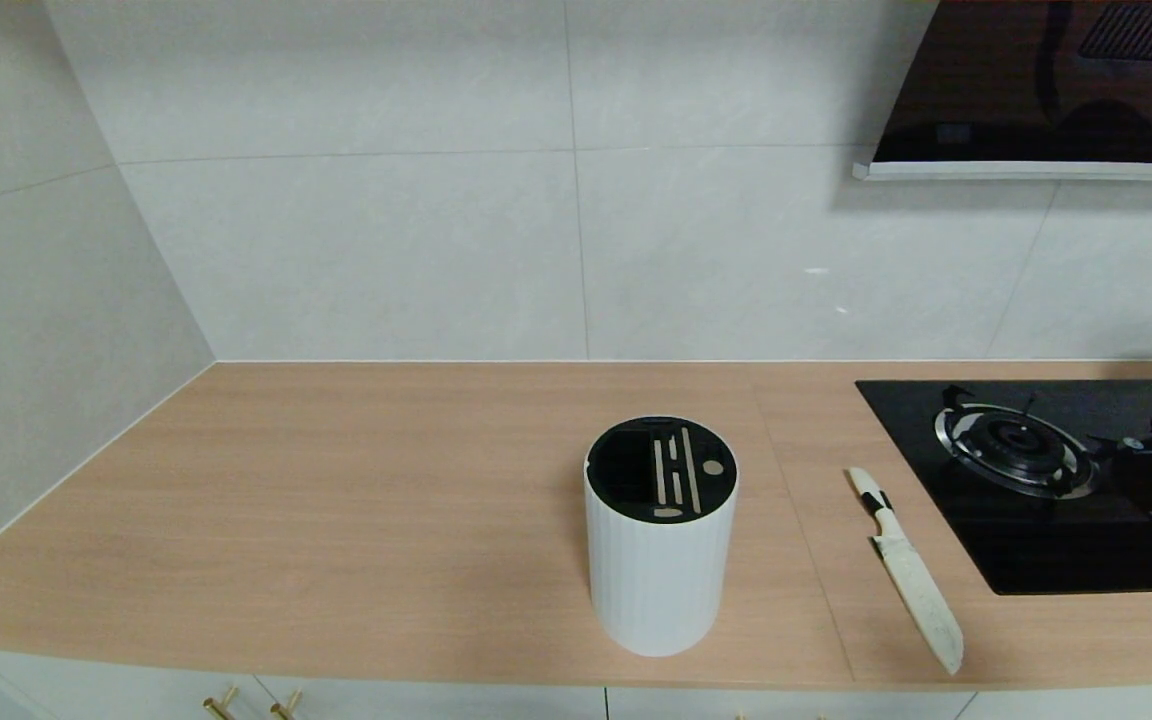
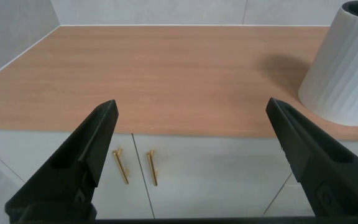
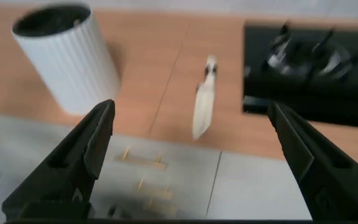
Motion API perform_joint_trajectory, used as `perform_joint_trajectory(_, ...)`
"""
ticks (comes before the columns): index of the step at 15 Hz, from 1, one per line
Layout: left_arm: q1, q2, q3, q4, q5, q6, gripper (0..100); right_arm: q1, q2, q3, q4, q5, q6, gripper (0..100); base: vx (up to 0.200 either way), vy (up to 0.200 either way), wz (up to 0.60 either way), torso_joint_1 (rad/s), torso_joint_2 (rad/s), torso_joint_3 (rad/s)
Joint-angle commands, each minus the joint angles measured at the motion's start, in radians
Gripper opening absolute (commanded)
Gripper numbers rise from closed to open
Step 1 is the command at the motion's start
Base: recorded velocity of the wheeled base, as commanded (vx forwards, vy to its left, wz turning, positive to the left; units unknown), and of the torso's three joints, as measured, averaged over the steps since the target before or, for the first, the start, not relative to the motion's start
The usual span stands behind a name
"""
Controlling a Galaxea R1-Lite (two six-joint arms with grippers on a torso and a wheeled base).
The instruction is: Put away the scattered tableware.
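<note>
A white ribbed cylindrical holder (image 1: 661,535) with a black slotted top stands near the front edge of the wooden counter (image 1: 386,500). To its right a cream-bladed knife (image 1: 908,566) with a white and black handle lies flat on the counter, blade toward the front edge. My left gripper (image 2: 191,155) is open, held in front of the counter edge to the left of the holder (image 2: 344,65), with nothing between its fingers. My right gripper (image 3: 191,165) is open too, out in front of the counter, facing the knife (image 3: 204,99) and holder (image 3: 67,56).
A black gas hob (image 1: 1056,480) with burner rings occupies the counter's right end, and a range hood (image 1: 1046,90) hangs above it. Tiled walls close the back and left. White cabinet doors with brass handles (image 2: 135,165) sit below the counter. The counter's left half is bare wood.
</note>
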Motion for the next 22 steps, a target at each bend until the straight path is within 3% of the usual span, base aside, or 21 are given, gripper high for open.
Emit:
perform_joint_trajectory(1, 0.0, 0.0, 0.0, 0.0, 0.002, -0.002, 100, 0.056, 0.424, -0.137, -0.02, 0.009, -0.002, 100, 0.0, 0.0, 0.0, 0.0, 0.0, 0.0)
perform_joint_trajectory(5, 0.0, 0.0, 0.0, 0.0, 0.0, -0.002, 100, 0.068, 0.789, -0.153, -0.268, -0.003, -0.003, 100, 0.0, 0.0, 0.0, 0.0, 0.0, 0.0)
perform_joint_trajectory(8, 0.0, 0.0, 0.0, 0.0, 0.0, -0.002, 100, 0.085, 0.961, -0.154, -0.417, -0.071, -0.017, 100, 0.0, 0.0, 0.0, 0.0, 0.0, 0.0)
perform_joint_trajectory(9, 0.0, 0.0, 0.0, 0.0, 0.0, -0.002, 100, 0.103, 1.084, -0.154, -0.534, -0.131, -0.031, 100, 0.0, 0.0, 0.0, 0.0, 0.0, 0.0)
perform_joint_trajectory(12, 0.0, 0.0, 0.0, 0.0, 0.002, -0.002, 100, 0.111, 1.274, -0.176, -0.7, -0.16, -0.034, 100, 0.0, 0.0, 0.0, 0.0, 0.0, 0.0)
perform_joint_trajectory(18, 0.0, 0.0, 0.0, 0.0, 0.0, -0.002, 100, 0.112, 1.553, -0.24, -0.899, -0.221, -0.032, 100, 0.0, 0.0, 0.0, 0.0, 0.0, 0.0)
perform_joint_trajectory(22, 0.0, 0.0, 0.0, 0.0, 0.0, -0.002, 100, 0.1, 1.622, -0.269, -0.933, -0.24, -0.028, 100, 0.0, 0.0, 0.0, 0.0, 0.0, 0.0)
